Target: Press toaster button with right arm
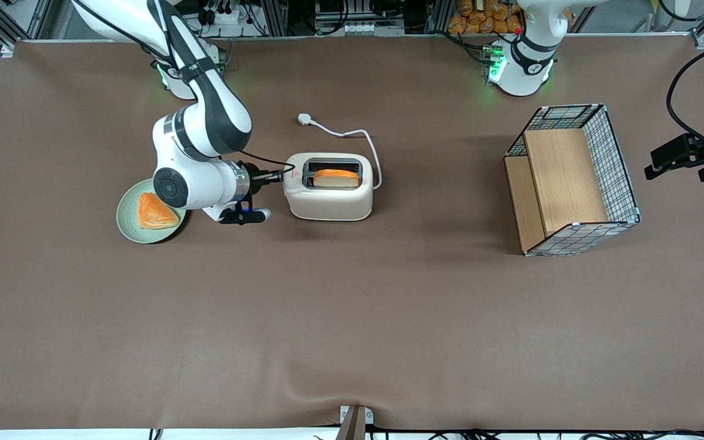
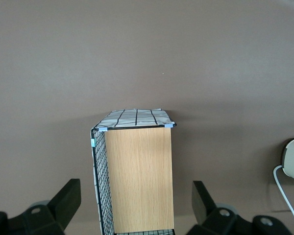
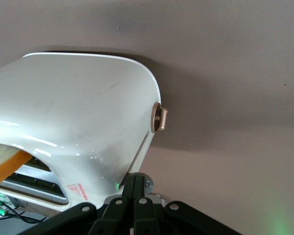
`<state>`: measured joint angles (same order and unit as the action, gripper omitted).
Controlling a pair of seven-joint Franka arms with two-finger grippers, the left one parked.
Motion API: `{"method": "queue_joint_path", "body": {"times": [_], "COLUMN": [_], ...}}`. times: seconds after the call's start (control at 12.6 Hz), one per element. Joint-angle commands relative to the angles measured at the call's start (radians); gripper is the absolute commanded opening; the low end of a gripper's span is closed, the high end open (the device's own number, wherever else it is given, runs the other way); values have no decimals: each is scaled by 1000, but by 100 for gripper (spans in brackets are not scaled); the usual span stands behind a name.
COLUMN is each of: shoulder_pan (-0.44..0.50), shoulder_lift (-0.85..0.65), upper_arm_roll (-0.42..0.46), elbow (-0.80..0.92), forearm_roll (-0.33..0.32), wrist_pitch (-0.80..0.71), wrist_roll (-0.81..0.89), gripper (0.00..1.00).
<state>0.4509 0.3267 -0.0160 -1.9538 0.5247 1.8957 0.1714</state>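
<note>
Between the plate and the wire basket on the brown surface (image 1: 352,318), the toaster (image 1: 329,197) faces the right arm (image 1: 205,128), whose gripper (image 3: 134,188), fingers drawn narrow together, touches its end wall short of the button (image 3: 161,119), so pressing seems to need realignment.

Broad brown table cover (image 1: 352,318), matte, faintly rippled near the front camera's edge. Along the edge farthest from that camera, aluminium framing (image 1: 278,15) with tangled black cables (image 1: 230,12) and a stack of orange-brown objects (image 1: 486,18). Green indicator glow (image 1: 491,64) there. Even, soft overhead light; shadows faint.
</note>
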Motion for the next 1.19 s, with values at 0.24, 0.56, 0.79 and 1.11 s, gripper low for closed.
{"method": "queue_joint_path", "body": {"times": [0.24,0.56,0.79,1.11], "shoulder_pan": [-27,-47,-43,-44], "shoulder_lift": [6,21,49,97], "upper_arm_roll": [-4,-4,-2,-2], "elbow": [-48,-77,-94,-94], "forearm_roll": [84,149,201,254], "wrist_pitch": [23,32,58,81], "wrist_roll": [-51,-93,-119,-162], "gripper": [0,0,0,0]}}
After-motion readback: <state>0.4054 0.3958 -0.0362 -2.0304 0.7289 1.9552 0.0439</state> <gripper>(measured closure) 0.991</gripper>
